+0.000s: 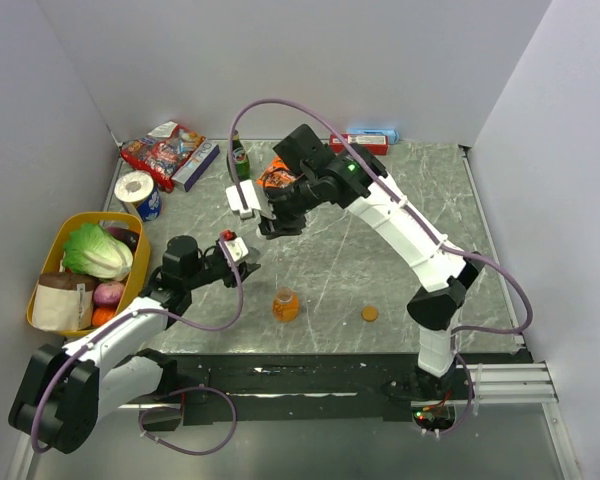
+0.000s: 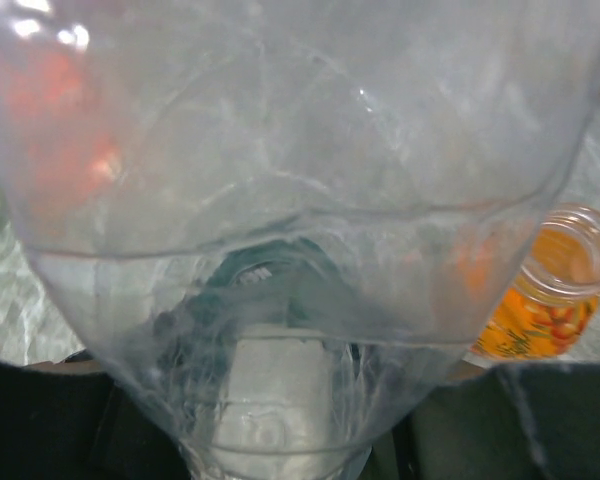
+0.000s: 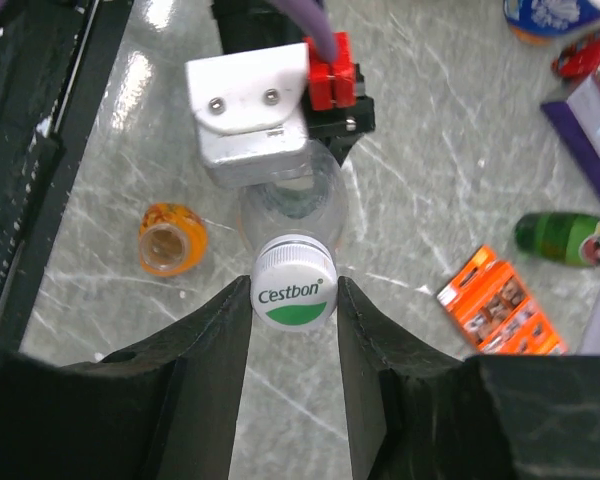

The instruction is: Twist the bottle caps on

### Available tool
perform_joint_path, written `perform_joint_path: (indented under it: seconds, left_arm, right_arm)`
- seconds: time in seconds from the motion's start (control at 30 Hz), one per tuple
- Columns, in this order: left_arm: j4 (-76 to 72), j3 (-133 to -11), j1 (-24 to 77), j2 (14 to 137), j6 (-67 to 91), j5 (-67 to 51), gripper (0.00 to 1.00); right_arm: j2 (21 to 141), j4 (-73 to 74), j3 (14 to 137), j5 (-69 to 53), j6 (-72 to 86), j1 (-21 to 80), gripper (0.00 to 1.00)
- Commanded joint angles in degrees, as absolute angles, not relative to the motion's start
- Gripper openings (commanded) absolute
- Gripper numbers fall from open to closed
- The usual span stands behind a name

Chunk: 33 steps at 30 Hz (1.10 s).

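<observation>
The whitish cap with a green mark [image 3: 293, 285] sits on the neck of the clear grey-green bottle [image 3: 291, 205]. My right gripper [image 3: 293, 292] is shut on that cap, one finger on each side; it also shows in the top view [image 1: 265, 230]. My left gripper [image 1: 244, 261] is shut on the bottle's body and holds it above the table, and the bottle [image 2: 300, 200] fills the left wrist view and hides the fingers. The squat orange bottle [image 1: 285, 305] stands open on the table, also seen in the right wrist view [image 3: 172, 237]. The orange-brown cap [image 1: 369, 313] lies to its right.
A yellow basket [image 1: 48, 262] of vegetables stands at the left edge. A tall green glass bottle [image 1: 240, 155], an orange packet [image 1: 277, 176], a snack bag [image 1: 162, 146], a purple box [image 1: 196, 165] and a tape roll [image 1: 136, 188] lie along the back.
</observation>
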<state>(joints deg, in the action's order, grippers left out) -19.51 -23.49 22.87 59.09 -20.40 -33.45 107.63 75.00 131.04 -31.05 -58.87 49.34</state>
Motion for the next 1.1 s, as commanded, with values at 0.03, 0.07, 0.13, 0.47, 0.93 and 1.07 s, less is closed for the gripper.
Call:
perform_joint_path:
  seconds: [0.03, 0.07, 0.13, 0.47, 0.93, 1.07]
  left_arm:
    - [-34.62, -24.08, 25.13, 57.48, -16.62, -26.38, 0.01]
    - [-35.59, -23.73, 25.31, 57.48, -16.18, -25.58, 0.01]
    - [-37.78, -22.68, 26.01, 57.48, -15.73, -24.09, 0.01]
    - [-40.35, -20.65, 28.48, 58.71, -11.79, -14.94, 0.01]
    - [-40.52, -20.65, 29.09, 60.90, -4.92, -9.05, 0.01]
    - [-38.32, -20.74, 29.00, 61.44, -2.82, -9.84, 0.01]
  right_arm:
    - [112.41, 81.39, 134.20, -27.07, -45.20, 49.39, 0.42]
    - [113.02, 81.91, 135.08, -27.16, -43.96, 49.31, 0.41]
    - [114.17, 82.53, 136.93, -28.03, -41.59, 49.22, 0.41]
    - [117.07, 83.06, 140.36, -24.88, -32.27, 49.31, 0.40]
    - [115.76, 78.75, 139.49, -23.29, -24.96, 49.31, 0.61]
    - [110.77, 76.65, 137.99, -20.32, -26.01, 49.13, 0.75]
